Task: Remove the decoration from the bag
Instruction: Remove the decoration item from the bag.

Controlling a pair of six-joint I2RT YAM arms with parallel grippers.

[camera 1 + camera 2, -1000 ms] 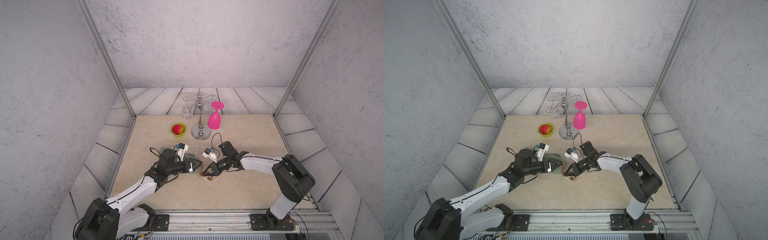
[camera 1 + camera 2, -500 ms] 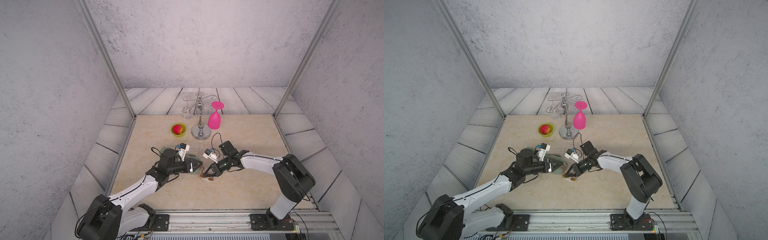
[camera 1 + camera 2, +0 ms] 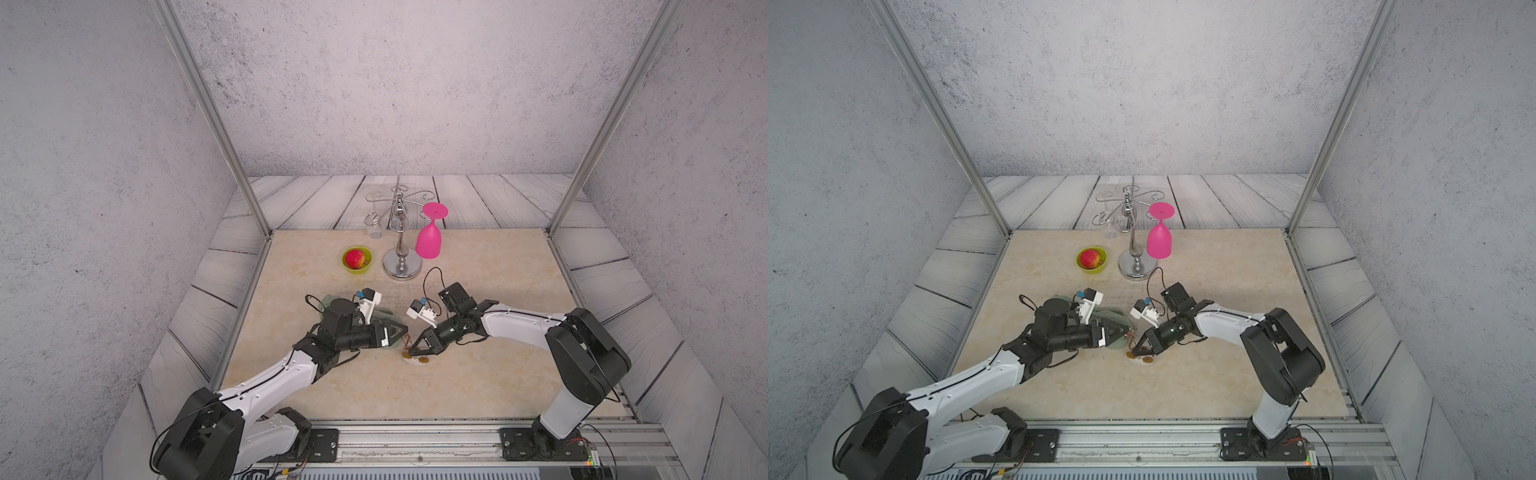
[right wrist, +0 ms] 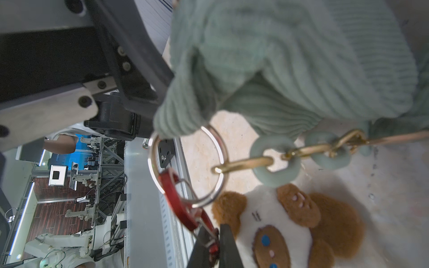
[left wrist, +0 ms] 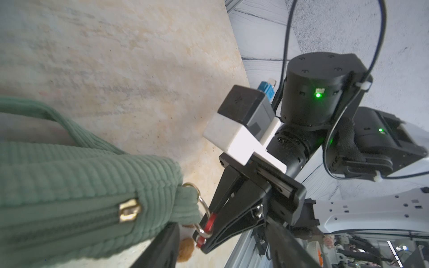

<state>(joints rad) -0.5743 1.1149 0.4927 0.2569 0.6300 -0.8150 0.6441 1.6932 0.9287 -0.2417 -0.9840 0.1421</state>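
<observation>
Right claw: closed, tips nipped on the red clasp, low over the table.
Left claw: jaws astride the bag's ring end, one finger against the fabric. Whether it truly clamps cannot be told.
Bag: sage-green ribbed pouch, flat on the table, partly hidden beneath the left claw, ring end toward the right claw.
Ring: steel, on a fabric tab at that end. Clasp hooked through it, not yet off.
Decoration: plush head, white with brown ears, on the table just beside the ring, between the two claws. Tied to the bag through clasp and ring.
Chain: gold links with pale green discs, hooked through the same ring, beside the clasp.
Bowl with apple, stand, pink glass: at the back, well apart, no part in this.
Step in hand, as judged: working the clasp off the ring.
Handling notes, as judged:
- Left claw should pin the bag close to the tab, so the ring cannot trail after the pull.
- Clasp's gate likely needs pressing in before it will pass the wire. Pulling on a shut gate only drags the bag.
- Draw the clasp along its own hook and out through the gap, short and slow.
- Keep the grip on the clasp, not the plush, which would stretch and slip.
- Steer clear of the chain, lest it snag or ride along.
</observation>
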